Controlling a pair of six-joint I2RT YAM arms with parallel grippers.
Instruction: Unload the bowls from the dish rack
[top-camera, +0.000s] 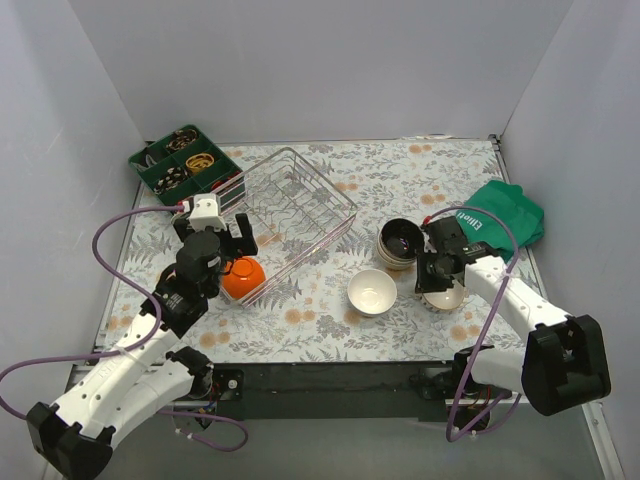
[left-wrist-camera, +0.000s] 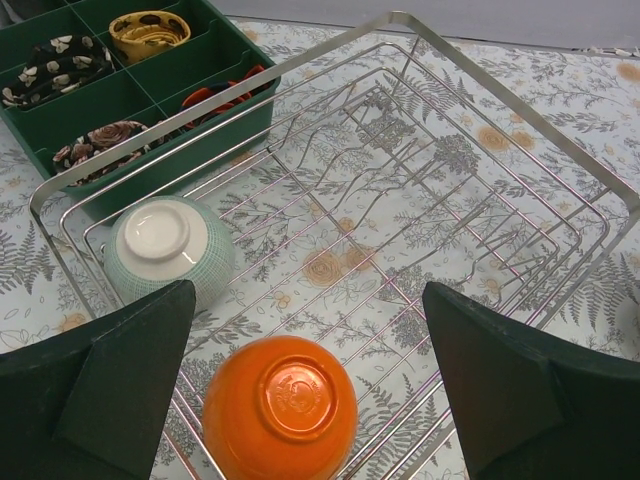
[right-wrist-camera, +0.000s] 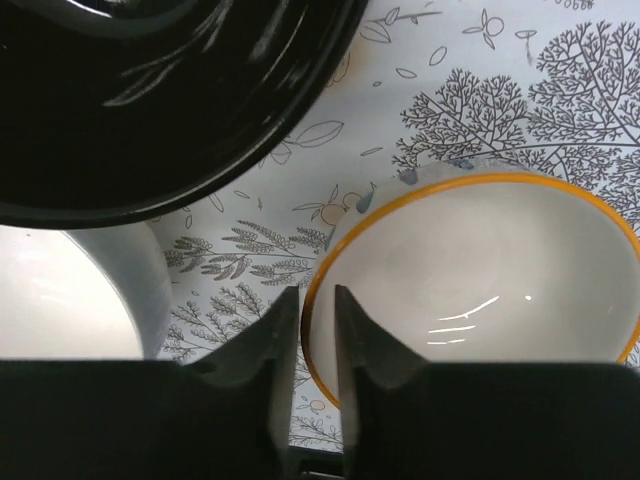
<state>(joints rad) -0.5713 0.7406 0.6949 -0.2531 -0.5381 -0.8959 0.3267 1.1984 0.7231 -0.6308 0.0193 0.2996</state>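
On floral table (top-camera: 320, 335), left jaws gape over dish rack (top-camera: 297, 212); right jaws, barely parted, straddle bowl (right-wrist-camera: 470, 270).

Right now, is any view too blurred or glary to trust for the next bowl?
Top view: even light, sharp, only soft shadows. Left wrist: orange bowl crisp with a mild sheen; the near jaws are dark, their detail lost. Right wrist: black bowl crowds the upper left, streaked with reflections; yellow-rimmed bowl shows small glints but reads clearly.
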